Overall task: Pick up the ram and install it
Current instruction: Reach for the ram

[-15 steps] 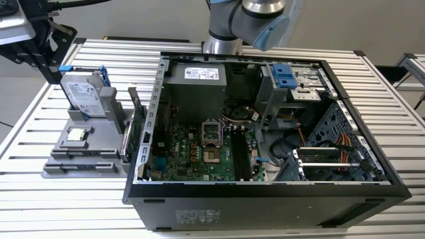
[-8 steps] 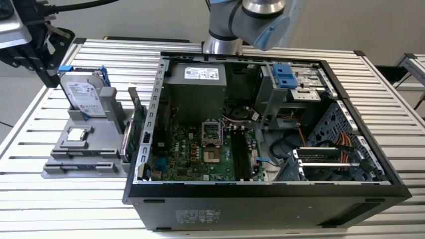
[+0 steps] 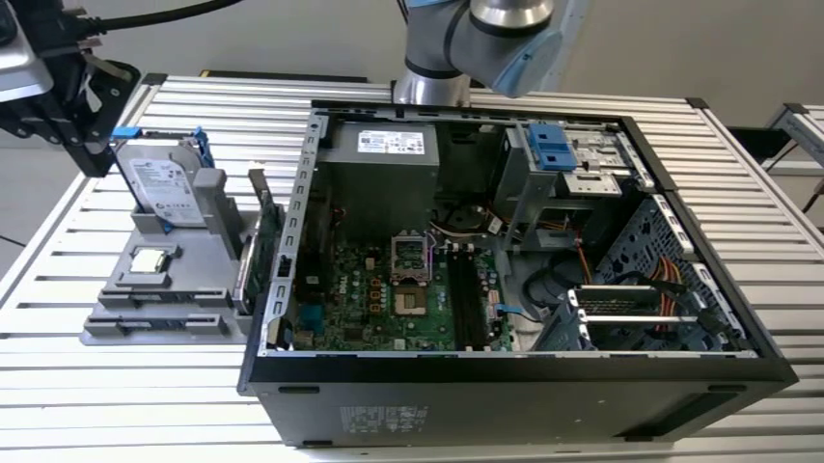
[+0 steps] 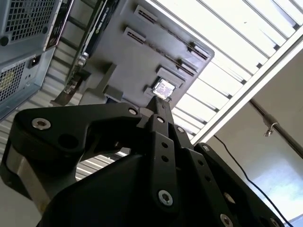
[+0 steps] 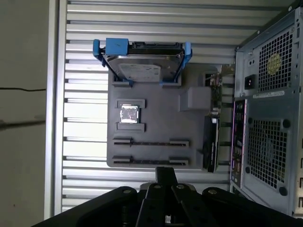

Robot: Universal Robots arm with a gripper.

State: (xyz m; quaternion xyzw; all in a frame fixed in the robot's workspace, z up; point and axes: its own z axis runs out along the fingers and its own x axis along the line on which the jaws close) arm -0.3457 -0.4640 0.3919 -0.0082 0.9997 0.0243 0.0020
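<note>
The ram is on the parts fixture. My gripper (image 3: 91, 154) hangs at the exterior view's far left, above and behind the grey parts fixture (image 3: 123, 323). In both wrist views its black fingers (image 5: 165, 176) are pressed together with nothing between them. The fixture's two long narrow slots (image 5: 150, 142) each have a thin stick standing in them. The open computer case (image 3: 515, 371) lies in the middle of the table. The long dark memory slots (image 3: 466, 294) are on the green motherboard, and I cannot tell whether a stick sits in them.
On the fixture stand a silver hard drive in a blue bracket (image 3: 164, 188), a small square processor (image 3: 152, 258) and a green expansion card (image 3: 264, 246) on edge beside the case wall. The slatted metal table (image 3: 129, 386) extends around them. Cables and a drive cage fill the case's right half.
</note>
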